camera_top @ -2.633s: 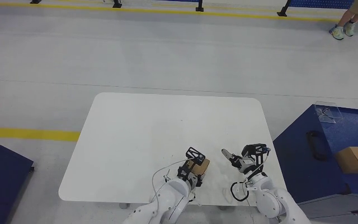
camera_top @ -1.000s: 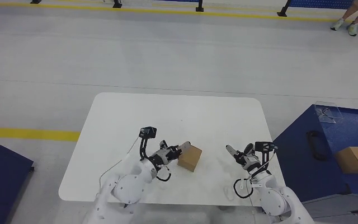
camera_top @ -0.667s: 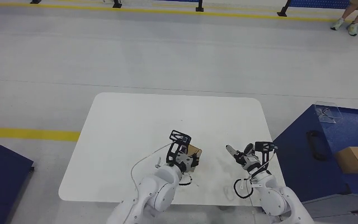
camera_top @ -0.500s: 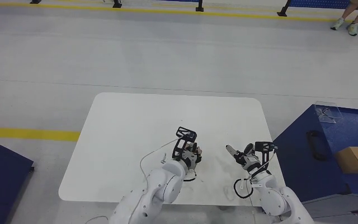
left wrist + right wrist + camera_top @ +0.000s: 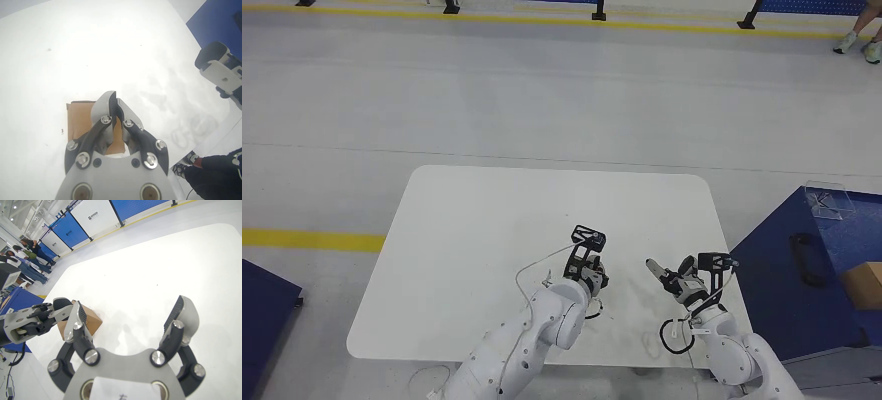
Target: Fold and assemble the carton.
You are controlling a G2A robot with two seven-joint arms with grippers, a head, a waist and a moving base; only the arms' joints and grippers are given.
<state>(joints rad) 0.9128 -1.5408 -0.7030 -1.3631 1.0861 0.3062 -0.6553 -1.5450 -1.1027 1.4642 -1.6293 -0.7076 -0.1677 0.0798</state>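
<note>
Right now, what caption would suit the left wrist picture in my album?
Seen from the wrist: the left tool, shut, points down at a brown carton on the white table.

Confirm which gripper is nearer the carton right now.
Left. The left gripper, closed, sits directly over the carton. The right gripper is open, off to one side above the table, apart from the carton.

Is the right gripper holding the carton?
No, the right gripper is open and empty; the carton sits apart from it.
</note>
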